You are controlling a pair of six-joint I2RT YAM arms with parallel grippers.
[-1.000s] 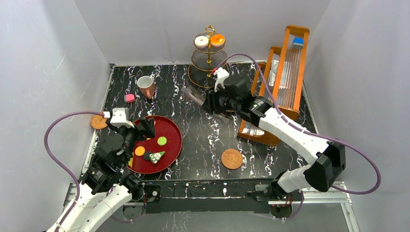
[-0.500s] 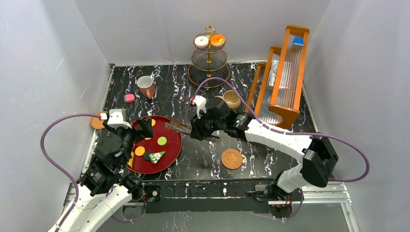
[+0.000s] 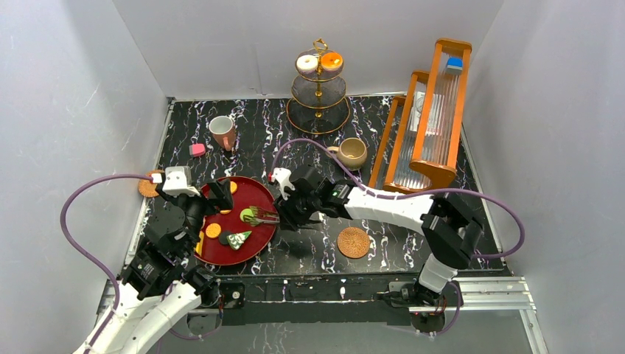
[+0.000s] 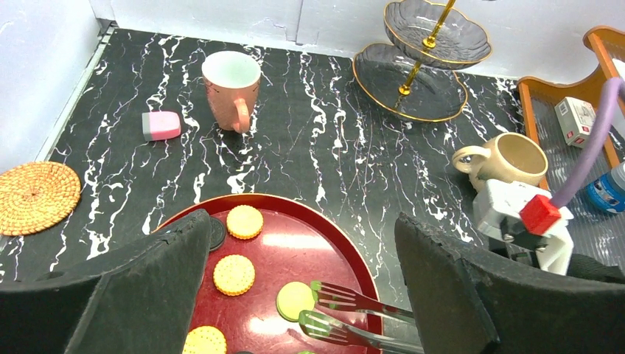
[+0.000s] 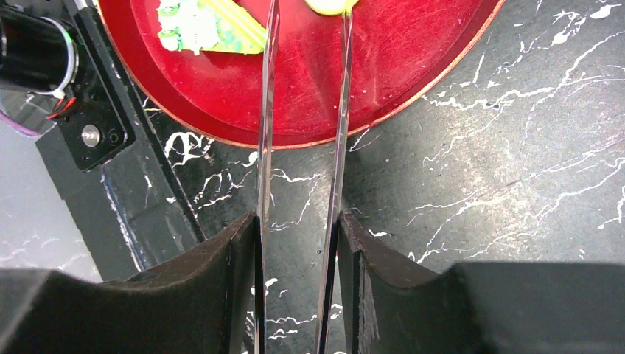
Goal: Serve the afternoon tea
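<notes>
Top external view: black marbled bench [image 3: 295,151], with both arms reaching onto the round red tray [image 3: 254,193] at its 8 o'clock.
Left gripper [image 4: 301,221]: spread fully wide, holding nothing, poised over the tray's 10 o'clock side.
Right gripper [image 5: 298,221]: fingers pressed against the two arms of the tongs [image 5: 267,147], which point toward 9 o'clock onto the tray.
Tong tips: parted, at the 3 o'clock edge of a round green pastry [image 4: 295,300] near the tray's middle. I cannot tell whether they pinch it.
Cake slice [image 3: 237,239]: green and white, lying at the tray's 6 o'clock.
Cookies [image 4: 234,274]: tan and round, on the tray's 9 o'clock half.
Pink pastry [image 3: 197,150]: on the bench off the tray, just beside the pinkish mug at its 8 o'clock.
Pinkish mug [image 4: 232,88]: upright at the bench's 11 o'clock.
Beige mug [image 3: 353,152]: upright, near the stand's 5 o'clock, handle toward 9 o'clock.
Gold three-tier stand [image 3: 319,92]: at the bench's 12 o'clock edge, with a white donut [image 3: 306,63] and an orange donut [image 3: 332,60] side by side on the top tier.
Left coaster [image 3: 147,186]: woven and round, at the 9 o'clock edge, partly behind the left arm.
Right coaster [image 3: 353,242]: woven and round, at 5 o'clock, well apart from both mugs.
Wooden rack [image 3: 427,118]: along the 2 o'clock side.
</notes>
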